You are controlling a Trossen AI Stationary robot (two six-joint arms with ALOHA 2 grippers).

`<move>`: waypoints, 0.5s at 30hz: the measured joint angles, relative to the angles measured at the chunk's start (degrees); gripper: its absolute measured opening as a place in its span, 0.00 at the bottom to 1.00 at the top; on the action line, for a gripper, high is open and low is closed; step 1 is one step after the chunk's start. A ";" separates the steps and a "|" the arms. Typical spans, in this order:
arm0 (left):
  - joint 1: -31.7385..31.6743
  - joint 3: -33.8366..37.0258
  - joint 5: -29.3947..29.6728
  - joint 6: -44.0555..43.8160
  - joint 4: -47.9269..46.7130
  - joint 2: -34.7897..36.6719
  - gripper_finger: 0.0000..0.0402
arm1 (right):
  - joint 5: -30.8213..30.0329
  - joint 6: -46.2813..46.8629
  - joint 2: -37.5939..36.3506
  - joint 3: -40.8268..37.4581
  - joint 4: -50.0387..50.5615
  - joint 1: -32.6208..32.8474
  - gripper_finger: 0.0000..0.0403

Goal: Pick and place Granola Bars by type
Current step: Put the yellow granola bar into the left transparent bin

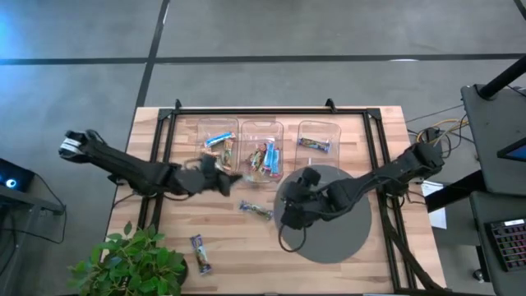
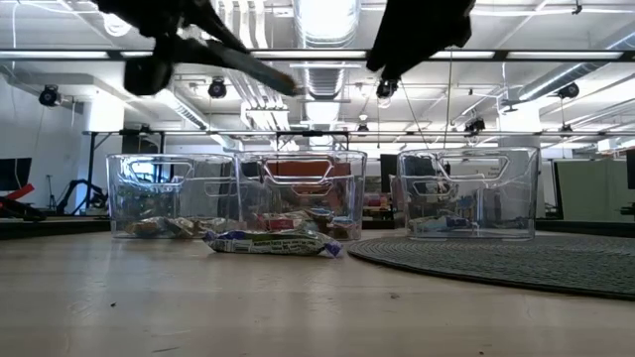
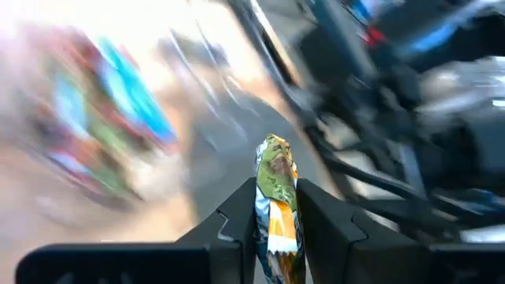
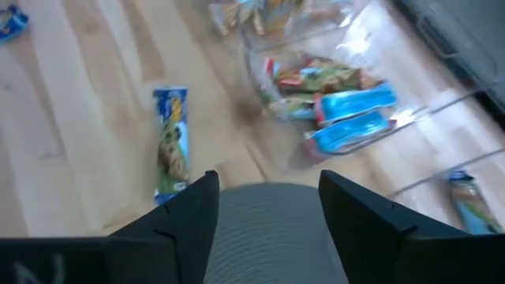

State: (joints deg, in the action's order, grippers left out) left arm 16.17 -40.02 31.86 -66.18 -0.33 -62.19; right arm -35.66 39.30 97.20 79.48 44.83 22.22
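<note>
My left gripper [image 1: 228, 179] hovers just near of the left and middle clear bins and is shut on a green-yellow and orange granola bar [image 3: 274, 167]. My right gripper [image 1: 289, 209] is open above the grey round mat [image 1: 345, 238], touching nothing. One green-yellow bar with blue ends [image 1: 256, 210] lies flat on the wood left of the mat, also in the right wrist view [image 4: 171, 142]. Another bar [image 1: 200, 253] lies near the table's near edge. The left bin holds a blue bar [image 1: 219, 141] and some brown-green ones, the middle bin several bars [image 1: 265, 158], the right bin one bar [image 1: 314, 145]. My left gripper pinches the granola bar between its two fingers [image 3: 237, 217], across the bar's width partway along its length [image 3: 278, 207]. One end of the bar sticks out forward past the fingertips. The bar is lifted clear of the table.
Three clear bins [image 2: 303, 193] stand in a row along the far side, inside a black frame [image 1: 168, 131]. A potted plant [image 1: 131, 263] sits at the near left corner. Bare wood lies between the bins and the near edge.
</note>
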 joint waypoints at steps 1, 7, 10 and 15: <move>0.01 -1.61 3.26 1.82 -5.38 1.59 0.16 | -0.83 0.48 -0.69 0.00 0.68 0.04 0.53; -0.01 -12.13 21.48 7.18 -40.39 6.11 0.16 | -2.12 1.60 -2.75 -0.04 3.03 -0.90 0.53; -0.39 -14.94 25.58 11.16 -48.24 5.62 0.16 | -2.07 1.23 -2.69 -0.15 3.03 -1.37 0.53; -3.11 -14.65 27.27 16.10 -52.98 2.66 0.16 | -1.88 1.31 -2.22 -0.48 3.00 -1.82 0.53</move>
State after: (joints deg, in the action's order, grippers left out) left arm 13.07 -54.67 59.13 -50.08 -53.31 -59.53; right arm -37.55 40.61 94.99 79.00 47.83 20.40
